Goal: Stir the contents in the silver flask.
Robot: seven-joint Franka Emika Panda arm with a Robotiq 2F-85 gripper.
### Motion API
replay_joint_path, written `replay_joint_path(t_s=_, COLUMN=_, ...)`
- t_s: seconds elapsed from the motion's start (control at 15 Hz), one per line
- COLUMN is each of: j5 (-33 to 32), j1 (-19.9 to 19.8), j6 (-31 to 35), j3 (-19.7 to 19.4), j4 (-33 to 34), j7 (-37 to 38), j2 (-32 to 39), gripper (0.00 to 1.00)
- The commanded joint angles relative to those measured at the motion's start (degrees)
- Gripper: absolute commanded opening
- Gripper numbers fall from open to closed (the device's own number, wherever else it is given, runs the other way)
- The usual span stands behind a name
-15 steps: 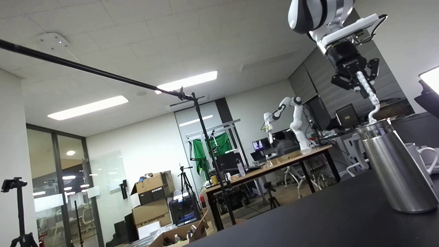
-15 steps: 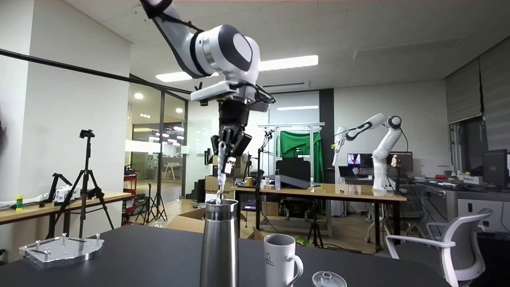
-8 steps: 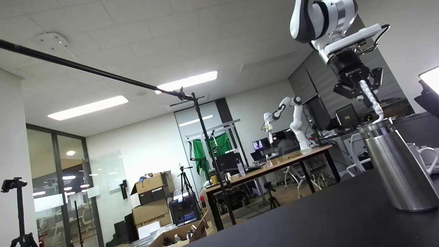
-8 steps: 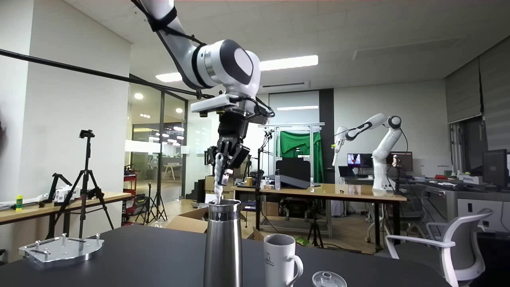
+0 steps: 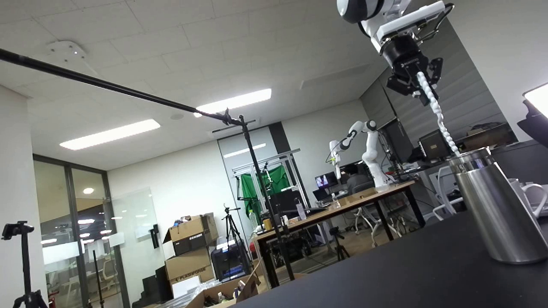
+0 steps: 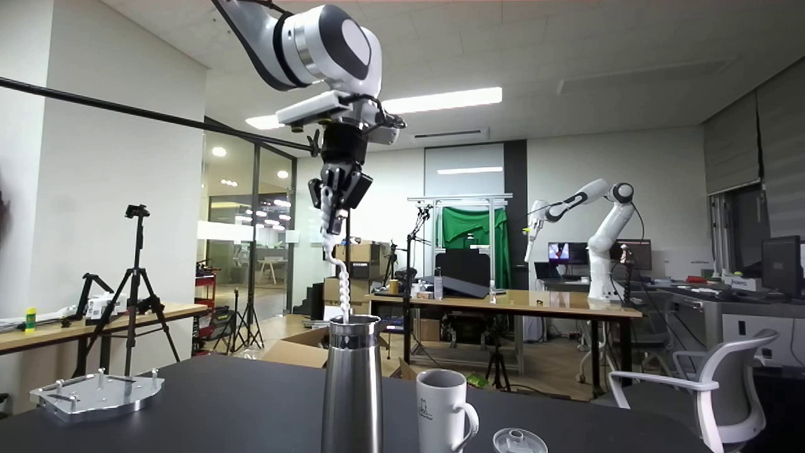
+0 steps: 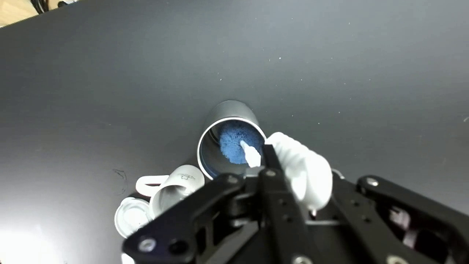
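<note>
In the wrist view, mug (image 7: 191,173) and lid (image 7: 132,217) are sitting at eight o'clock from the silver flask (image 7: 233,110). In both exterior views, the gripper (image 6: 335,225), now riding higher, is pinching a white handle (image 5: 435,106) dipping into the flask.

Long bright light panels (image 5: 110,134) were set in a pale ceiling (image 5: 150,51) in both exterior views. In an exterior view a dark-framed glass partition (image 6: 277,182) stood beside a plain pale wall (image 6: 119,157); the space past the glass was perhaps another lit room, though reflections made that hard to judge. Cardboard boxes (image 5: 188,229) were stacked before a white wall (image 5: 184,184). Across the tan floor (image 6: 547,368) stood a wooden-topped table (image 6: 553,304) on black legs, and behind it a green cloth (image 6: 457,226) hung on a metal frame (image 6: 492,239). A grey-and-white office chair (image 6: 742,384) stood past the edge of the black counter (image 6: 220,402), with a dark monitor (image 6: 781,264) and a grey blind (image 6: 783,138) farther off.
</note>
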Motion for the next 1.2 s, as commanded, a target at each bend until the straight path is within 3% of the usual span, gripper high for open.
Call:
replay_joint_path(t_s=0.0, j5=-0.9, j1=-0.3, j6=-1.0, j3=-0.1, j4=0.6, j7=0.8, j2=-0.9, gripper=0.04)
replay_joint_path(t_s=0.6, j5=0.9, j1=-2.8, j6=4.0, j3=-2.0, j4=-1.7, j7=-0.8, j2=5.6, gripper=0.04)
replay_joint_path(t_s=1.13, j5=-1.4, j1=-0.1, j6=-0.7, j3=-0.2, j4=-0.9, j7=2.0, j2=0.9, gripper=0.04)
